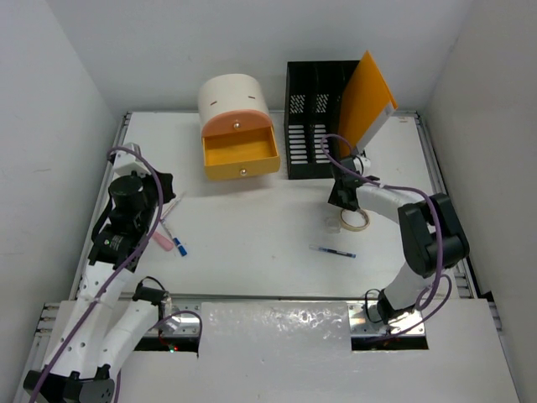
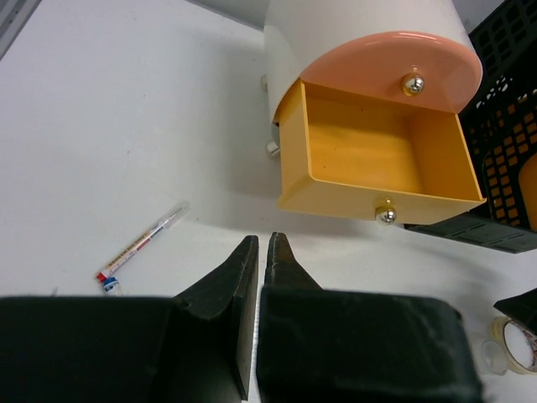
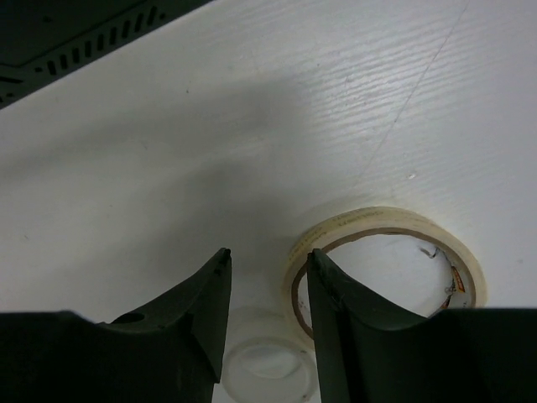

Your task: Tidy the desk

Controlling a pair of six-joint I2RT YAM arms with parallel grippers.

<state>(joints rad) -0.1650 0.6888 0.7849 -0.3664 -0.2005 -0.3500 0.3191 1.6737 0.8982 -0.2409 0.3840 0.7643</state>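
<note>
The white desk (image 1: 268, 273) holds a tan tape roll (image 3: 382, 220) and a small clear roll (image 3: 264, 369) lying side by side at mid right. My right gripper (image 3: 268, 256) points down on them. One finger stands inside the tan ring and the other outside, so the tan wall and the clear roll are between the half-closed jaws. From above, the right gripper (image 1: 342, 204) hangs just over the tan tape roll (image 1: 356, 221). My left gripper (image 2: 262, 239) is shut and empty, hovering at the desk's left, aimed at the open yellow drawer (image 2: 377, 159).
A cream drawer unit (image 1: 235, 101) with its yellow drawer (image 1: 241, 155) pulled out stands at the back. Beside it are a black file holder (image 1: 312, 117) and an orange folder (image 1: 366, 94). A white pen (image 2: 143, 243), a pink marker (image 1: 163, 241) and a blue pen (image 1: 332, 250) lie loose.
</note>
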